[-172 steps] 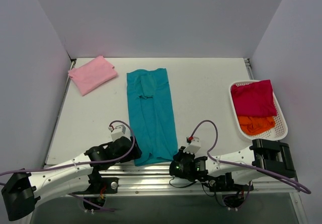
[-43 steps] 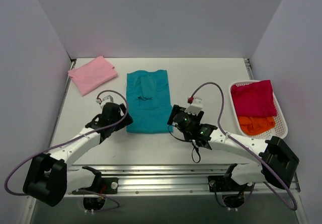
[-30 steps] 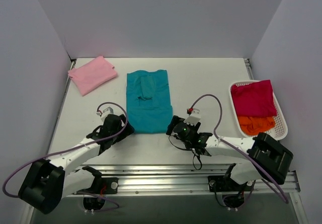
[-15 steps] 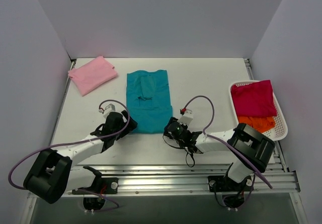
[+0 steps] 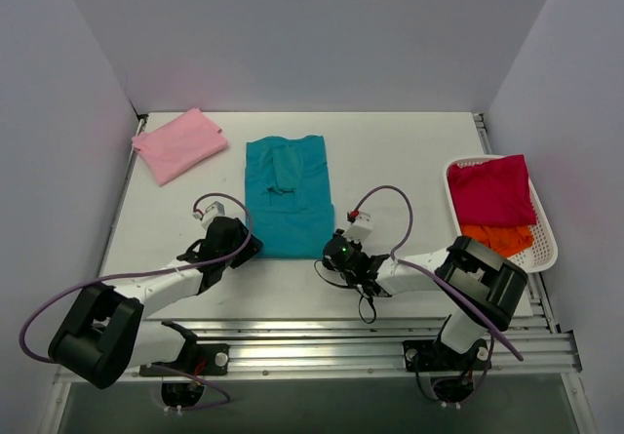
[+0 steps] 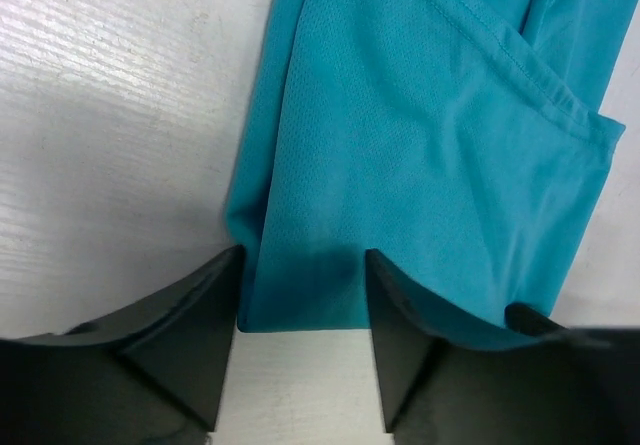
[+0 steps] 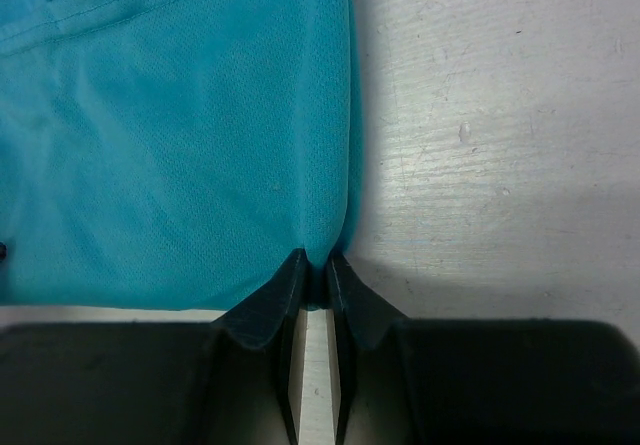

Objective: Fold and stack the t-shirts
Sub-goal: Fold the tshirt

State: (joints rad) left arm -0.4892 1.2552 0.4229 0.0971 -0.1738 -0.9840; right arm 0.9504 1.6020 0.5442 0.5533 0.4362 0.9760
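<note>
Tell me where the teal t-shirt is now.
Top view: the teal t-shirt lies mid-table, between the pink t-shirt at far left and the basket at right; the left pincer and right pincer sit at its near corners.

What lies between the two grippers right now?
The near edge of the teal t-shirt spans from the left gripper to the right gripper, as the top view shows.

Tally by kind.
T-shirts, four: teal t-shirt [image 5: 288, 195], pink t-shirt [image 5: 178, 144], magenta t-shirt [image 5: 492, 190], orange t-shirt [image 5: 495, 241], one per colour. Basket [image 5: 548, 239], one. Arms, two: left arm [image 5: 156, 288], right arm [image 5: 429, 270]. Table [image 5: 390, 161], one.
</note>
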